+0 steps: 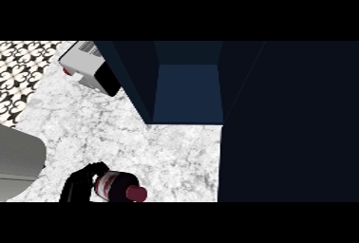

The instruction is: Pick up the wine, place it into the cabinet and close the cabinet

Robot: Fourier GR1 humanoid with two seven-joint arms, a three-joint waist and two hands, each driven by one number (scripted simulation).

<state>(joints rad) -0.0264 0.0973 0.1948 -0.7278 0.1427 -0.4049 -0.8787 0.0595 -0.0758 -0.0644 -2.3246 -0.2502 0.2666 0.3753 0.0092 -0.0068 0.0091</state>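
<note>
The wine bottle [119, 186] is at the lower left of the head view: dark glass, pale label, dark red cap pointing toward the lower right. My left hand [77, 184] sits on its left side with black fingers curled round the body, hiding part of it. A grey rounded object fills the left edge. The navy cabinet [188, 90] stands at the back with its inside open and nothing visible in it. Its door [291, 123] is swung out and covers the right side. My right hand does not show.
A white and black appliance [88, 66] stands at the back left beside the cabinet wall. The marble counter [161, 152] runs between the bottle and the cabinet. Patterned tiles [17, 71] line the far left.
</note>
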